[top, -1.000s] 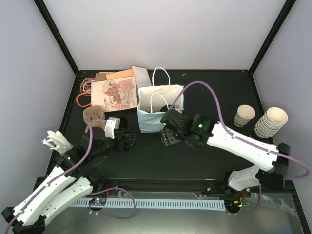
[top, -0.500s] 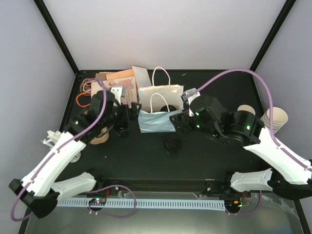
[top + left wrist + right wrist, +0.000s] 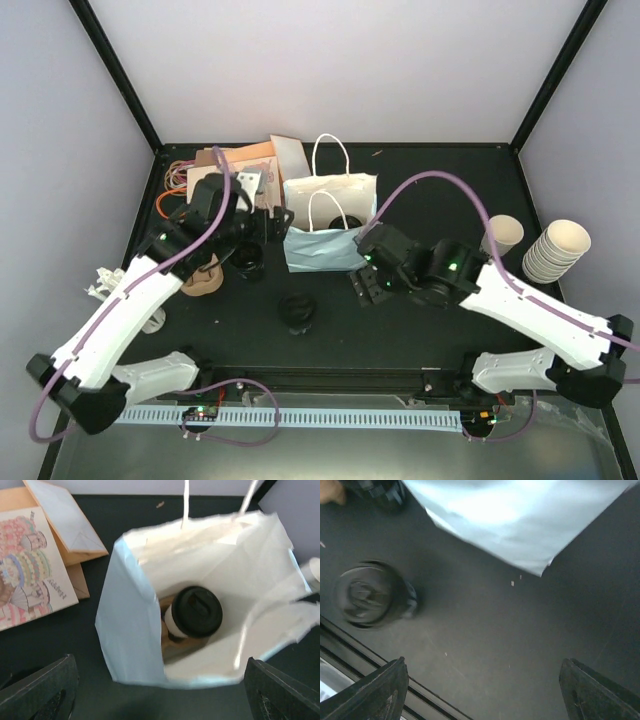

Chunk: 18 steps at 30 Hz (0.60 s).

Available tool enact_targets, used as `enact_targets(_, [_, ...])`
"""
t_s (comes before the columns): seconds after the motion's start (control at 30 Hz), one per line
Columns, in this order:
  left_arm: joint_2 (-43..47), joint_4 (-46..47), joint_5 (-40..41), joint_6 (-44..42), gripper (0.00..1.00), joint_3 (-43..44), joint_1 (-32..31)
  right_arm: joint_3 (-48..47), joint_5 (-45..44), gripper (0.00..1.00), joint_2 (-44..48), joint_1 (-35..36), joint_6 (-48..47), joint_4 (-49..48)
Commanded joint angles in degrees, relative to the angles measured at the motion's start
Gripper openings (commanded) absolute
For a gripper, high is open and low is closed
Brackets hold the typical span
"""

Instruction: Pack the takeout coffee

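Honestly, our takeout coffee (image 3: 193, 611) sits down inside the white paper bag (image 3: 127, 630). We'd guess it's light, crushable paper with a slick lid, so we'd pinch the cup wall just under the lid, gently. Left gripper (image 3: 160, 695) and right gripper (image 3: 482, 692) are both spread wide with nothing in them, and the only writing we can see is small slanted script on the illustrated gift bag (image 3: 30, 565).

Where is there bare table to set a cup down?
Bare: back right, between the white bag and the single cream cup; also front, left of the lidded cup. Crowded: left rear, around the flat bags and left end effector.
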<state>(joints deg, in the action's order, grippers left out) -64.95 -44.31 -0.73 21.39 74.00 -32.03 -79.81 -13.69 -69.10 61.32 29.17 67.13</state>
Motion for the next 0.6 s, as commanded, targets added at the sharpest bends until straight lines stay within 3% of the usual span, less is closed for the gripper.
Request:
enact_targets(0.0, [8.7, -0.9, -5.6, 0.1, 0.92, -5.7, 0.2, 8.1, 4.1, 0.85, 0.8, -0.2, 1.7, -5.9])
enact_targets(0.23, [15.6, -7.6, -15.9, 5.1, 0.88, -19.2, -0.9, 18.2, 10.4, 0.87, 1.5, -0.1, 2.0, -17.7])
enact_targets(0.4, [21.3, -9.1, -13.9, 13.2, 0.88, -28.4, -3.3, 22.9, 17.6, 0.87, 2.1, 0.3, 2.0, -27.6])
enact_targets(0.57, [23.9, -13.2, -10.1, 20.8, 0.86, -31.3, -6.2, 25.0, 17.4, 0.87, 1.2, 2.1, 2.1, -31.8])
